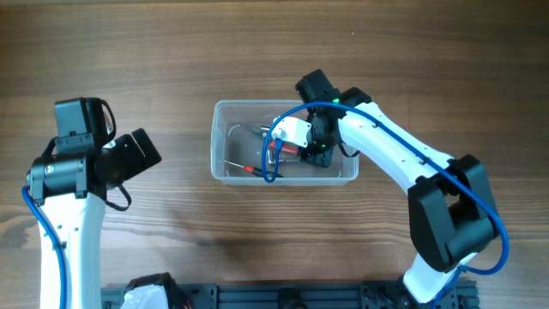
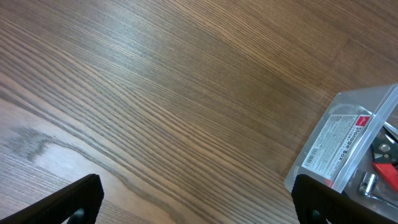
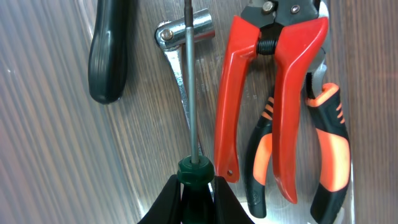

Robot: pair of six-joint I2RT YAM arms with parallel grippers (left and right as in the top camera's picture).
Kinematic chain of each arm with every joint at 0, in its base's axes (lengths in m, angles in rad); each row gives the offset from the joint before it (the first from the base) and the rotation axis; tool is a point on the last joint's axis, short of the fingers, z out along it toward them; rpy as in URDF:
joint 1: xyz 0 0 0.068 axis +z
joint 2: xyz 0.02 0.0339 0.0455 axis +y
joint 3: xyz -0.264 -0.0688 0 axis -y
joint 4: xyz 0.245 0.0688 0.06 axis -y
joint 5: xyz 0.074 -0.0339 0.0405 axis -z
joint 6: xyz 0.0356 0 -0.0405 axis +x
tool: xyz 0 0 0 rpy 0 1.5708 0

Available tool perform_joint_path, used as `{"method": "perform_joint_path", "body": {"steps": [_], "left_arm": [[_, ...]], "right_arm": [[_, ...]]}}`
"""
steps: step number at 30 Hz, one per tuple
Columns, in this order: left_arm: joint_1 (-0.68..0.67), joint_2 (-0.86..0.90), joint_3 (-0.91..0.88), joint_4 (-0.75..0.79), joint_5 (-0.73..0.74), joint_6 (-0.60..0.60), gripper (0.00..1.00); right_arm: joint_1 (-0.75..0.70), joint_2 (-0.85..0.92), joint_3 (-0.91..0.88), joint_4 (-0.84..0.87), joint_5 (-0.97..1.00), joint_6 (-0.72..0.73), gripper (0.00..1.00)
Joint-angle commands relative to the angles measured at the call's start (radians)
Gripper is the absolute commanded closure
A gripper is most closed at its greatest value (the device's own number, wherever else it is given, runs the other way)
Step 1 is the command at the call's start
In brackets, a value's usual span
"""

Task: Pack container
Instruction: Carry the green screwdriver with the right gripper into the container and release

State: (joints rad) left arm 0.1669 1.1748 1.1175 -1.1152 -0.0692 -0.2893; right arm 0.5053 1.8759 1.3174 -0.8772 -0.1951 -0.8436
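The left gripper point(image 1: 137, 153) is hanging over bare table point(image 1: 171, 51) between the left edge and the middle. It is released: in the left wrist view its two black fingertips point(image 2: 81, 198) are standing wide apart at the bottom corners, with only wood grain between them. It is touching nothing and is sitting clear of the container point(image 1: 214, 137).

The container is resting around the middle of the table, a little nearer the far edge than the near one, with its long sides running left to right. One rounded corner of it point(image 2: 373, 102) is showing at the right of the left wrist view, carrying a white label point(image 2: 339, 143).

The right gripper point(image 1: 316, 148) is reaching down into the right half of the container. In the right wrist view it point(image 3: 198, 193) is clenched on a screwdriver point(image 3: 190, 93). Its fingers point(image 3: 165, 202) are pressing on either side of the green collar, and the thin steel shaft is pointing away from them.

Other tools are lying on the container floor beside that shaft. A black handle point(image 3: 112, 50) is lying to its left and a metal socket wrench point(image 3: 183, 31) is crossing under it. Red-handled cutters point(image 3: 236, 93) are lying just to its right, and orange-and-black pliers point(image 3: 326, 143) are lying against them, next to the container wall.
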Motion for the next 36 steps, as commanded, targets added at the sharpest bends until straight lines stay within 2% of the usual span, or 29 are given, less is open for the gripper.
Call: {"method": "perform_joint_path", "body": {"steps": [1, 19, 28, 33, 36], "left_arm": [[0.007, 0.003, 0.008, 0.000, 0.012, 0.024, 0.00], [0.007, 0.003, 0.008, 0.000, 0.012, 0.024, 0.00], [0.007, 0.003, 0.008, 0.000, 0.012, 0.024, 0.00], [0.007, 0.003, 0.008, 0.000, 0.012, 0.024, 0.00], [0.007, 0.003, 0.008, -0.001, 0.012, 0.024, 0.00]], "right_arm": [[0.002, 0.015, 0.004, 0.001, -0.028, -0.021, 0.94], [0.002, 0.015, 0.003, 0.004, -0.028, -0.027, 0.96], [0.002, 0.019, -0.064, 0.064, -0.059, -0.042, 0.96], [0.002, 0.019, -0.102, 0.077, -0.062, -0.043, 0.82], [0.002, 0.019, -0.109, 0.077, -0.062, -0.043, 0.68]]}}
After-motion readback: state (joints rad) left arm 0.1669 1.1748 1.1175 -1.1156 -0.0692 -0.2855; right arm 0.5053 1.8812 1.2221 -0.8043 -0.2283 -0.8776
